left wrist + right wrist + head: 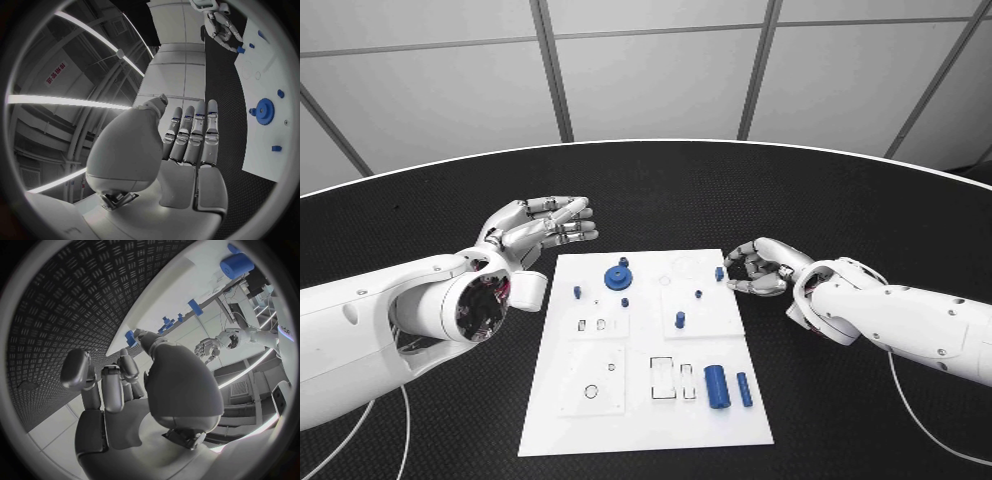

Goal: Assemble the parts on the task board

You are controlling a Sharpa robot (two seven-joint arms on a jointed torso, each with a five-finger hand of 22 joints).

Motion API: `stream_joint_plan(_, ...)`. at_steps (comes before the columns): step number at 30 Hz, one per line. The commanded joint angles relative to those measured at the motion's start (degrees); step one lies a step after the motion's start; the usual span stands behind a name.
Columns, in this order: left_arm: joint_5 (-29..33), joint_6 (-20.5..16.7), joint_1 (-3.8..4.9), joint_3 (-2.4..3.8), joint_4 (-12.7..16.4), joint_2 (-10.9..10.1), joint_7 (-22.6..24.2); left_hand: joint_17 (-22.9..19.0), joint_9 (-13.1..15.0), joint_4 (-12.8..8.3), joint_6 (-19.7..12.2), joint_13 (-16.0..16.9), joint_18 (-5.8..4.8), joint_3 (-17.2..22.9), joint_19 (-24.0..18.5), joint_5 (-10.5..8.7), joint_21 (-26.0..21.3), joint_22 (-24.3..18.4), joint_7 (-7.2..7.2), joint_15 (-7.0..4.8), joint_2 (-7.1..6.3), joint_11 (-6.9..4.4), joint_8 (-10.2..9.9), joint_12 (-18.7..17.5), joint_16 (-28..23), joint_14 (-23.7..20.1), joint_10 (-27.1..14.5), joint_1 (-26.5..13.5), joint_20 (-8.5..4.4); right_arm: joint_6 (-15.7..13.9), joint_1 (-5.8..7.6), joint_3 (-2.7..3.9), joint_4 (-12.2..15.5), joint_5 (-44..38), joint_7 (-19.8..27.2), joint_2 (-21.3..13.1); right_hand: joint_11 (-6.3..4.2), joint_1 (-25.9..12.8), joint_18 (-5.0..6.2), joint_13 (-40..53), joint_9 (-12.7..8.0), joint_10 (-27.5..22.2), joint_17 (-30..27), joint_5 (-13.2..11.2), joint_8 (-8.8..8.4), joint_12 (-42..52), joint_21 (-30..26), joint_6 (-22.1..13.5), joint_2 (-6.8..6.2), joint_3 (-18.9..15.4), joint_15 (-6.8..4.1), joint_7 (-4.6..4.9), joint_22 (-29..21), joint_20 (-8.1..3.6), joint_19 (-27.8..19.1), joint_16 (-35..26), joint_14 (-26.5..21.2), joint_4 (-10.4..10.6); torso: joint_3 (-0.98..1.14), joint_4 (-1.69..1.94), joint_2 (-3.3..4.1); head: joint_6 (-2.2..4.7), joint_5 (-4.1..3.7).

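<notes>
Left hand (542, 228): held off the task board (646, 400), fingers straight, nothing held.
Right hand (759, 268): beside small blue peg (720, 273) at board edge.
Gear (616, 277): seated unobstructed on board.

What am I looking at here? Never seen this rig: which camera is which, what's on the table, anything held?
A two-armed robot at a black table. One picture comes from its head, looking down; the round ones come from cameras behind each wrist. The white task board carries small blue parts, including a gear and a cylinder. The left hand hovers beside the board, holding nothing. The right hand is at the board's edge, fingers close to a small blue peg, not yet gripping it.
</notes>
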Motion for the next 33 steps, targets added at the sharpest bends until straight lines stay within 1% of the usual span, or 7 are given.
stream_joint_plan(1,0.0,0.0,0.00,0.00,0.0,0.0,0.0,0.1,0.0,0.0,-0.2,0.0,0.73,-0.1,0.0,-0.24,0.0,-0.1,2.01,-0.11,-0.48,0.26,-0.2,-0.2,-0.3,-0.4,0.2,0.1,0.37,0.1,-0.01,0.00,-0.1,0.0,-0.1,0.2,0.09,0.6,0.20,0.1,0.1,0.4,10.2,0.3,0.17,0.3,0.4,0.4,-0.12,0.0,-0.39,0.08,0.1,-0.08,0.4,0.3,4.8,-0.3,-0.08,0.21,0.04,-0.09,0.06)
stream_joint_plan(7,0.0,0.0,0.00,0.00,0.0,-0.1,0.0,0.1,-0.1,0.0,-0.2,0.0,0.72,-0.1,0.0,-0.24,0.0,-0.1,2.00,-0.11,-0.50,0.25,-0.2,-0.2,-0.4,-0.4,0.3,0.1,0.37,0.0,-0.01,0.01,-0.3,0.0,-0.3,0.7,0.17,0.6,0.15,0.3,0.1,0.6,10.3,0.4,0.15,0.6,0.6,0.4,-0.02,0.1,-0.34,0.18,0.3,-0.07,0.6,0.3,4.9,-0.3,-0.03,0.17,0.10,-0.16,0.23)
stream_joint_plan(13,0.0,0.0,0.00,0.00,0.0,-0.1,0.0,0.1,-0.1,0.0,-0.2,0.0,0.72,-0.1,0.0,-0.24,0.0,-0.1,2.00,-0.11,-0.50,0.25,-0.2,-0.2,-0.4,-0.4,0.3,0.1,0.37,-0.5,-0.01,0.04,-0.7,0.0,-0.4,1.1,0.25,0.5,0.10,0.6,0.1,0.9,10.5,0.4,0.13,0.8,0.7,0.6,0.16,0.1,-0.27,0.30,0.5,-0.04,0.7,0.4,4.9,-0.2,0.01,0.00,0.10,-0.21,0.37)
stream_joint_plan(20,0.0,0.0,0.00,0.00,0.1,0.0,-0.1,0.1,-0.1,0.0,-0.2,0.0,0.72,-0.1,0.0,-0.24,0.0,-0.1,2.00,-0.11,-0.50,0.25,-0.2,-0.2,-0.4,-0.4,0.3,0.1,0.37,-0.5,0.06,0.09,-1.2,0.0,-0.6,1.6,0.32,0.5,0.05,0.7,0.1,1.0,10.7,0.5,0.12,1.0,0.9,0.7,0.33,0.2,-0.21,0.37,0.7,-0.01,0.8,0.5,4.9,-0.2,0.06,0.15,0.14,-0.34,0.39)
stream_joint_plan(25,0.0,0.0,0.00,0.00,0.1,-0.1,-0.1,0.1,-0.1,0.0,-0.2,0.0,0.72,-0.1,0.0,-0.24,0.0,-0.1,2.00,-0.11,-0.50,0.25,-0.2,-0.2,-0.4,-0.4,0.3,0.1,0.37,-0.2,0.13,0.11,-1.6,0.0,-0.7,1.8,0.38,0.5,0.00,0.9,0.2,1.2,10.8,0.5,0.17,1.3,1.1,1.1,0.54,0.4,-0.14,0.44,0.9,0.05,1.0,0.5,5.0,-0.3,0.05,0.02,0.16,-0.50,0.49)
stream_joint_plan(29,0.0,0.1,0.00,0.00,0.1,0.0,-0.1,0.1,-0.1,0.0,-0.2,0.0,0.72,-0.1,0.0,-0.24,0.0,-0.1,2.00,-0.11,-0.50,0.25,-0.2,-0.2,-0.4,-0.4,0.3,0.1,0.37,-0.1,0.18,0.13,-1.9,0.0,-0.7,2.1,0.42,0.5,-0.04,1.2,0.3,1.5,11.0,0.5,0.35,1.5,1.3,1.9,0.80,0.7,-0.09,0.48,1.2,0.12,1.1,0.6,5.0,-0.4,0.04,0.01,0.19,-0.57,0.54)
stream_joint_plan(33,0.0,0.1,0.00,0.00,0.2,0.0,-0.2,0.1,-0.1,0.0,-0.2,0.0,0.72,-0.1,0.0,-0.24,0.0,-0.1,2.00,-0.11,-0.50,0.25,-0.2,-0.2,-0.4,-0.4,0.3,0.1,0.37,0.0,0.25,0.15,-2.2,0.0,-0.7,2.5,0.40,0.6,-0.07,1.3,0.3,1.6,11.1,0.5,0.48,1.7,1.4,2.4,0.98,0.9,-0.09,0.44,1.3,0.14,1.2,0.6,5.0,-0.5,0.07,0.08,0.15,-0.69,0.57)
